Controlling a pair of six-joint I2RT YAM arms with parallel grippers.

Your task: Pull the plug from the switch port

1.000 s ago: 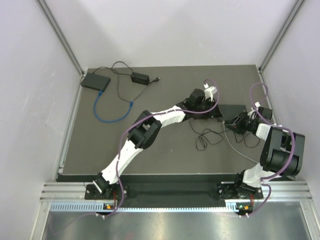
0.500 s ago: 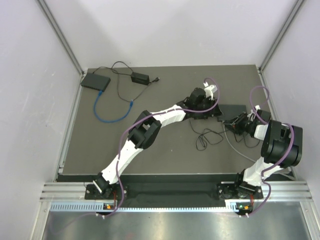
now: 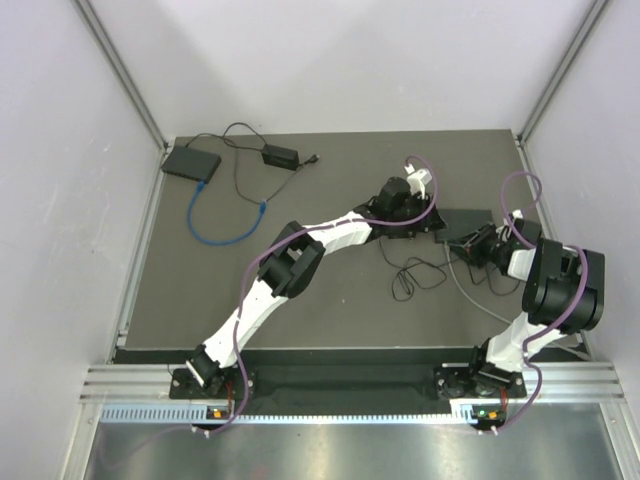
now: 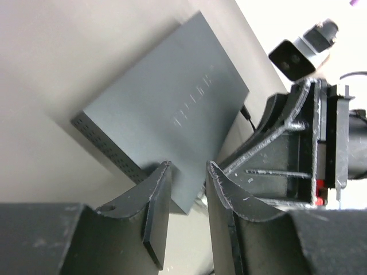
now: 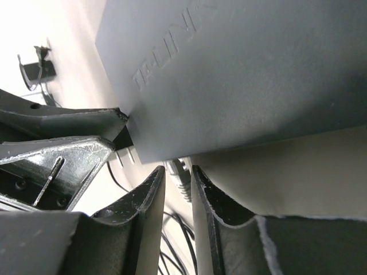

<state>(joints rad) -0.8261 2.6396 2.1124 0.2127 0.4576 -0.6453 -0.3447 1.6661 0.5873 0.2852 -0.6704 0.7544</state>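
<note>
Two arms meet over the right-centre of the desk [image 3: 330, 310].

Far-left corner: a black box [image 3: 192, 163] with a blue cable [image 3: 192, 212] looping off it and a power brick [image 3: 279, 156] near it. All three are well apart from the work.

Centre: the left arm stretches diagonally to the left end of the switch [image 3: 467, 221], which lies flat with its TP-LINK lettering up. On the left claw [image 4: 187, 172] the jaws stand a narrow gap apart, tips at the switch's near corner by its perforated side. Cannot tell whether they pinch the case or only rest on it. Loose black wire [image 3: 412, 277] coils on the desk just in front of the switch.

Right: the plug [image 5: 180, 177] is clear and sits at the switch's edge; how deep it sits in the port is hidden. The right claw [image 5: 178, 169] is almost closed, one finger on each side of the plug, not yet pinching it. A grey cable [image 3: 468, 293] trails from there toward the near edge.
</note>
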